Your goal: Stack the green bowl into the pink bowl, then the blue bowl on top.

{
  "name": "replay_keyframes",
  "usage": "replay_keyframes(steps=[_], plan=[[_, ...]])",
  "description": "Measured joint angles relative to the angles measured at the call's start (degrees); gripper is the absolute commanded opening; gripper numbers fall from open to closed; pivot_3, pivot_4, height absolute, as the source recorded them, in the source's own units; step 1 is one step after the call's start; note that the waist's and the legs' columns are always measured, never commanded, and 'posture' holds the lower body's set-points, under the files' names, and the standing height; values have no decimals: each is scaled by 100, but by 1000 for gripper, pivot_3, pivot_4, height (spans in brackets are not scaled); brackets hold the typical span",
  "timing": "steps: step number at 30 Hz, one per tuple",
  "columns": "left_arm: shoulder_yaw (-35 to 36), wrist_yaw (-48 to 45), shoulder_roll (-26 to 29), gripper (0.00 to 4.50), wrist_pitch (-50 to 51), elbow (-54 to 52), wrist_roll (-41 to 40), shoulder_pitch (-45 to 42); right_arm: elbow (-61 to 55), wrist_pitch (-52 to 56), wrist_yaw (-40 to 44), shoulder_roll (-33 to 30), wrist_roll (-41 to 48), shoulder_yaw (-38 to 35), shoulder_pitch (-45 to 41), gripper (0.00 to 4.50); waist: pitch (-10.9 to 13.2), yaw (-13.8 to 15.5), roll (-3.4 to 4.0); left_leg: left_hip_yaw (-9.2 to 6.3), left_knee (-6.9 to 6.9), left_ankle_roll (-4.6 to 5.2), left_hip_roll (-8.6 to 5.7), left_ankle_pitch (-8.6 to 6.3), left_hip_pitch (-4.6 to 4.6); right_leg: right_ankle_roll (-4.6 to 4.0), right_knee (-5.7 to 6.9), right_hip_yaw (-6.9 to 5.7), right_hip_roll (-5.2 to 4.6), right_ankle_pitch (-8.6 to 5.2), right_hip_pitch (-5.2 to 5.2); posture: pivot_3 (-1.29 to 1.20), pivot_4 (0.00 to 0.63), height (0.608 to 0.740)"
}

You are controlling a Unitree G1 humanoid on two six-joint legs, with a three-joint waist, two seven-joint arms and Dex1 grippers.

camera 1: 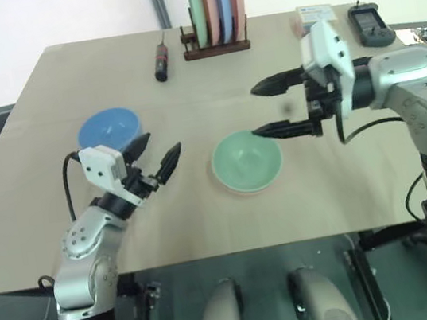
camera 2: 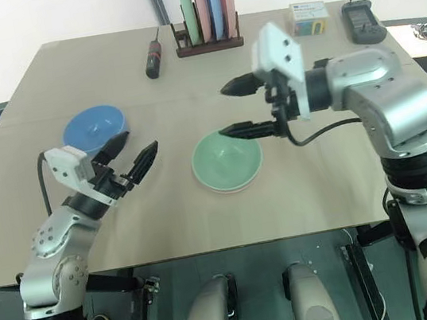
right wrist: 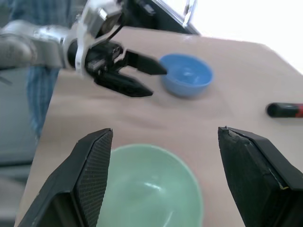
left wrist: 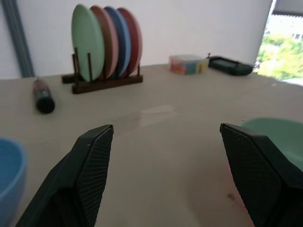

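reaching for blue bowl (camera 1: 108,130) next
left gripper (camera 1: 159,153) spread and empty, just beside blue bowl; right gripper (camera 1: 270,108) spread, hovering above green bowl (camera 1: 247,161) nested in pink bowl (camera 1: 242,193).

Both arms are built of rounded silver-grey metallic segments joined by black collars, and a thin black cable loops out beside each forearm. A boxy white camera housing sits on each wrist, above the left pincer (camera 1: 155,159) and the right pincer (camera 1: 270,108). Each pincer has two black, tapering fingers (left wrist: 90,175) whose inner faces carry a fine cross-hatched grip texture
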Motion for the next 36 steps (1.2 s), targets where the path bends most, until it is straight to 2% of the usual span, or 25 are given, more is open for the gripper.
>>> replay_keyframes(steps=[4, 10, 17, 24, 27, 31, 32, 33, 36], plan=[[-23, -239, 674, 3849, 309, 574, 331, -466, -126, 221, -326, -127, 440, -421, 34, 3688, 1, -36, 2, 5, -1, 0, 0, 0, 2, 1, 1, 3, 0, -1, -3, 0, 150, 740], [-215, -695, 1141, 3849, 178, 1898, 843, -1209, -288, 269, -666, -267, 697, -508, 120, 3688, 2, -40, 0, 5, -5, 0, 0, 0, -1, 1, -3, 2, 1, -1, -6, 0, 150, 740], [-376, -922, 1416, 3849, 97, 3029, 1372, -1878, -327, 245, -876, -579, 734, -438, 273, 3688, 2, -36, 0, 8, -12, 0, -1, 0, -8, 2, -5, 4, -4, 0, -13, 0, 150, 740], [-1003, -1331, 1437, 3849, 62, 3918, 1952, -2142, -303, 139, -947, -655, 736, -321, 276, 3688, 3, -39, -2, 6, -13, 0, -1, 0, -8, 2, -3, 3, -3, 0, -14, 0, 150, 740], [-1100, -1451, 1437, 3057, 4, 4077, 2028, -2375, -281, 127, -977, -659, 738, -266, 275, 3721, 3, -32, -2, 6, -13, 0, -1, 0, -9, 3, -2, 3, -4, 0, -14, 0, 150, 740], [-1100, -1480, 1437, 1291, -81, 4224, 2083, -2611, -236, 80, -984, -685, 737, -257, 275, 3721, 3, -26, -2, 7, -13, 0, -3, 0, -10, 3, -3, 4, -5, 1, -14, 0, 150, 740], [-1105, -1526, 1433, 996, -99, 4251, 2113, -2625, -234, 56, -986, -698, 737, -257, 275, 3721, 3, -28, -2, 7, -13, 0, -3, 0, -10, 3, -3, 3, -5, 1, -14, 0, 150, 740], [-1118, -1531, 1430, 258, -103, 4256, 2123, -2626, -232, 42, -986, -703, 737, -257, 275, 3721, 3, -33, -2, 7, -13, 0, -3, 0, -10, 3, -3, 3, -5, 1, -15, 0, 150, 740], [-1113, -1550, 1428, 18, -183, 4269, 2161, -2732, -209, 8, -992, -718, 738, -256, 273, 3721, 3, -33, -2, 6, -13, 0, -3, 0, -8, 3, 1, 3, -5, 1, -14, 0, 150, 740]])
